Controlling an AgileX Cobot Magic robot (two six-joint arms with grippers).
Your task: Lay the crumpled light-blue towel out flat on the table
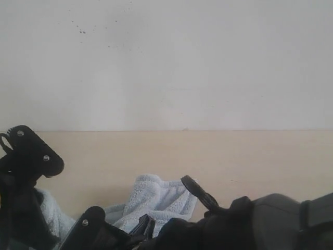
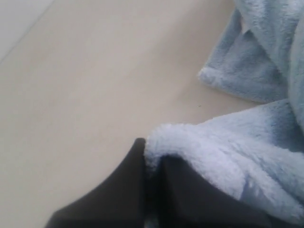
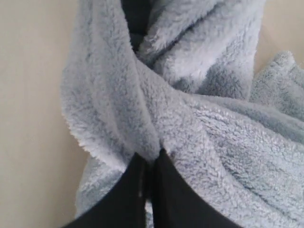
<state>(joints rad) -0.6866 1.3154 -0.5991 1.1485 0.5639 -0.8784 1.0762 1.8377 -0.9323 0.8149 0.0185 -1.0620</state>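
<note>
The light-blue fluffy towel (image 1: 156, 200) lies bunched at the near edge of the beige table (image 1: 208, 153), half hidden behind both dark arms. In the left wrist view my left gripper (image 2: 151, 152) is shut on a fold of the towel (image 2: 247, 161), which drapes over one finger; more of the cloth lies further off on the table (image 2: 95, 95). In the right wrist view my right gripper (image 3: 151, 159) is shut on a thick twisted fold of the towel (image 3: 190, 95), its two black fingers (image 3: 175, 199) pressed together into the pile. The white label is out of view.
A white speckled wall (image 1: 166, 62) rises behind the table's far edge. The left arm's black housing (image 1: 28, 156) stands at the left, the right arm's body (image 1: 260, 221) along the bottom right. Bare table stretches beyond the towel.
</note>
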